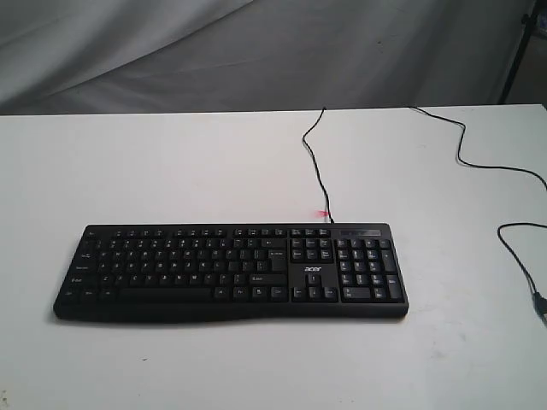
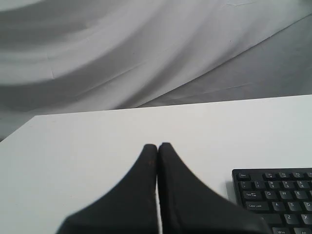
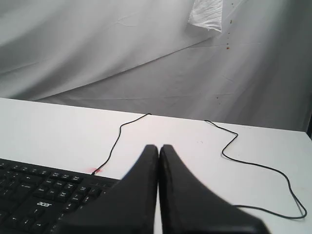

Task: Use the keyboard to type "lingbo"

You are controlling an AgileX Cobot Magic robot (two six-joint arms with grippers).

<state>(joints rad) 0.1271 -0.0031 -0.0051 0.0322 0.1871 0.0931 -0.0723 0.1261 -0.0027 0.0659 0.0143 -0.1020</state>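
The black keyboard with its white "acer" logo lies flat on the white table, number pad to the right. Neither arm shows in the exterior view. In the left wrist view my left gripper is shut with nothing in it, above bare table beside the keyboard's Esc corner. In the right wrist view my right gripper is shut and empty too, raised near the keyboard's number-pad end.
The keyboard's thin black cable runs from its back edge to the table's far edge. A second black cable loops over the right side of the table to a plug. Grey cloth hangs behind.
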